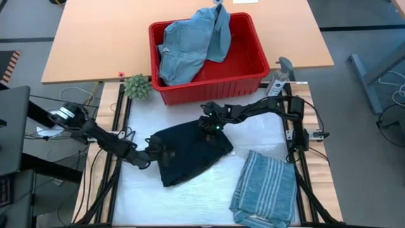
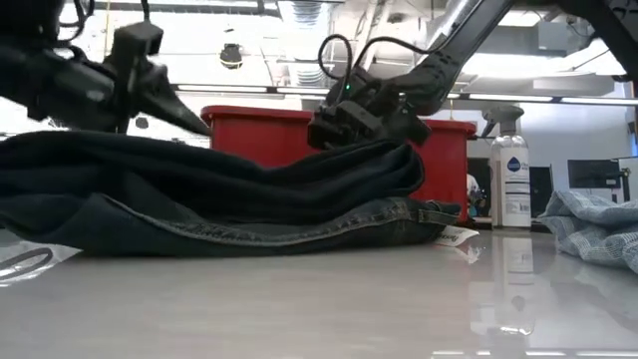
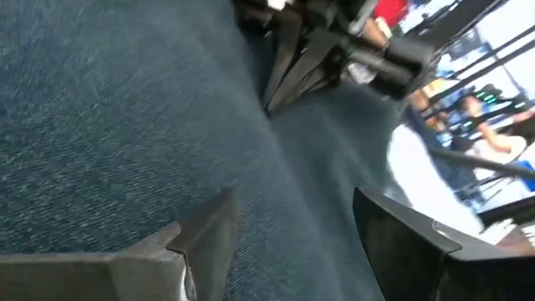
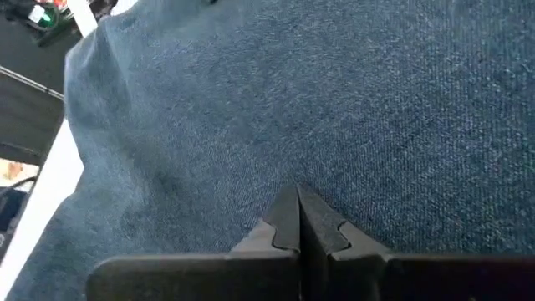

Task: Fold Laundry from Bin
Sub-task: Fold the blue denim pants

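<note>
White surface (image 1: 190, 202) holds dark navy trousers (image 1: 190, 152) bunched at centre; red bin (image 1: 250, 63) behind them on the wooden table, light blue denim pieces (image 1: 190, 44) piled in its left half, hanging over the back rim. Striped cloth (image 1: 266, 187) folded right of the trousers, apart from them. Left gripper (image 1: 158, 154) at the trousers' left edge, fingers spread over the fabric. Right gripper (image 1: 207, 124) on the trousers' back edge, fingers pressed together, tips against the cloth. Spray bottle (image 2: 511, 179) right of bin.

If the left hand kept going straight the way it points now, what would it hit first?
Probably the dark trousers right ahead of the open left hand; beyond them sits the right hand, though depth is hard to judge.
</note>
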